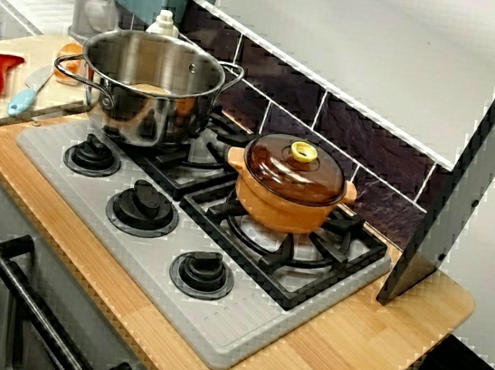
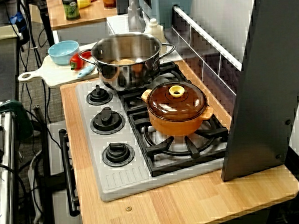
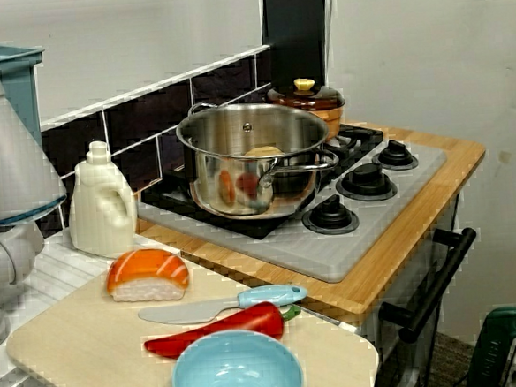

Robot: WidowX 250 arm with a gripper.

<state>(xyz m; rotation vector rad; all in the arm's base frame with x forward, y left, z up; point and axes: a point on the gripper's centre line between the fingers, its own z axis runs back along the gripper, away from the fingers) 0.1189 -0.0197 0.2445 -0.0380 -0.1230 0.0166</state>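
- The gripper showed in none of the three views, so its opening and anything it might have held could not be told. Which way the things lay from it could not be told either.
- A steel pot (image 1: 147, 115) stood uncovered on the stove's (image 1: 211, 326) rear-left burner, with a loop handle on either side.
- Inside the steel pot lay a single tan piece (image 1: 151, 88) on the bottom. It was too small to identify.
- In the front view of the stove, an orange pot (image 1: 281, 206) sat at about 4 o'clock from the steel pot. The two were near each other but apart, each on its own burner grate.
- A brown glass lid (image 1: 293, 171) with a yellow knob (image 1: 303, 151) closed the orange pot, so its contents were hidden.
- Three black dials ran along the stove's near edge, at 7 o'clock from the two pots.
- In the view across the cutting board (image 3: 75, 357), the board lay at 7 o'clock from the steel pot.
- On it an empty blue bowl (image 3: 237, 372) sat nearest the camera.
- A red pepper (image 3: 219, 329) and a knife (image 3: 222, 306) lay just behind the bowl. Their long axes ran 9 to 3 o'clock, with the knife's blue handle toward 3.
- A salmon sushi piece (image 3: 147, 274) rested at 10 o'clock from the knife.
- A white jug (image 3: 102, 204) stood at 9 o'clock from the steel pot, against the tiles.
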